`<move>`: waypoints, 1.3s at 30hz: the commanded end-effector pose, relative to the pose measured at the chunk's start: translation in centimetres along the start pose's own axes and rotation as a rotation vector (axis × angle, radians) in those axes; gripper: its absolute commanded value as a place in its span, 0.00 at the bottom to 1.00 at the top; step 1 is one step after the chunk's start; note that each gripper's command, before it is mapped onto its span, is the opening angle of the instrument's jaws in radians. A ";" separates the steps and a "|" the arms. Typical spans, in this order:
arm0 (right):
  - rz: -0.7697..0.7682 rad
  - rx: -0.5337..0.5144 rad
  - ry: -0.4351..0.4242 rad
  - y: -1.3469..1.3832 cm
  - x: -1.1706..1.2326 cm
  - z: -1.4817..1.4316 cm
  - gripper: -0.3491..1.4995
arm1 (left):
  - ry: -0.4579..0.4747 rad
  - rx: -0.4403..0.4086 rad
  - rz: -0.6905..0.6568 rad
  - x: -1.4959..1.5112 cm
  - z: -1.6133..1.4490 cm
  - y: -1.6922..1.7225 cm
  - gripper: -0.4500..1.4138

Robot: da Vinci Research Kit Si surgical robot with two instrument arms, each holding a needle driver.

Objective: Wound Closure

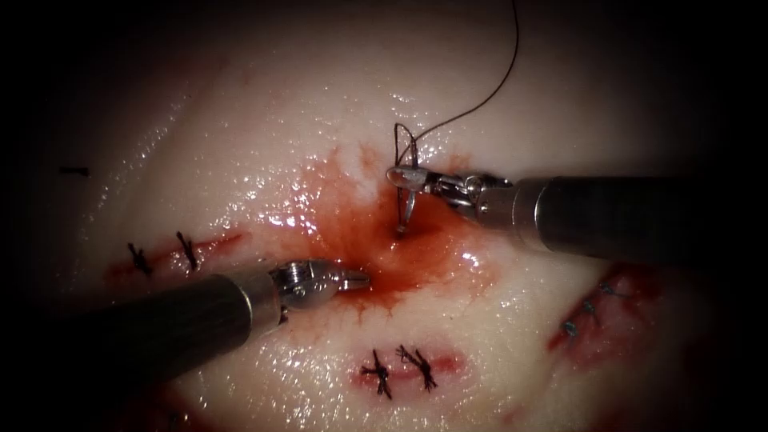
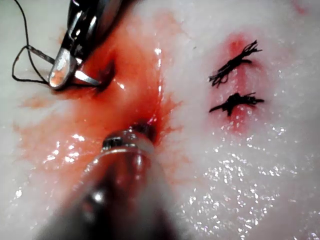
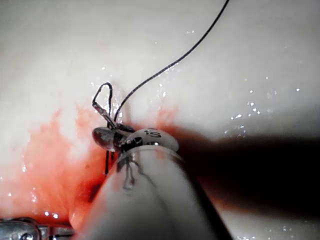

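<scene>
My right tool (image 1: pixel 402 178) reaches in from the right, jaws shut on the curved needle (image 1: pixel 407 210) near its thread end. The needle hangs down from the jaws with its tip in the tissue (image 1: pixel 264 120) at the cut (image 1: pixel 400 234), amid red fluid (image 1: pixel 352 228). Dark thread (image 1: pixel 496 88) loops just above the jaws and runs up and away. The right wrist view has the same grip (image 3: pixel 107 136), needle (image 3: pixel 106 161) and thread (image 3: pixel 170 65). My left tool (image 1: pixel 356 280) lies on the left of the cut, shut and holding nothing; its wrist (image 2: pixel 127 145) is close up.
Stitched cuts lie at the left (image 1: pixel 164 254), the front (image 1: pixel 400 370) and the right (image 1: pixel 592 308); two knots (image 2: pixel 235 82) are near the left tool. A cut end of thread (image 1: pixel 74 170) lies far left. The right tool (image 2: pixel 62 70) is seen beside the left one.
</scene>
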 end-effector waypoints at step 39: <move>0.340 0.116 -0.210 -0.31 -0.75 0.28 0.00 | -0.016 -0.005 -0.001 -0.03 0.13 0.01 0.23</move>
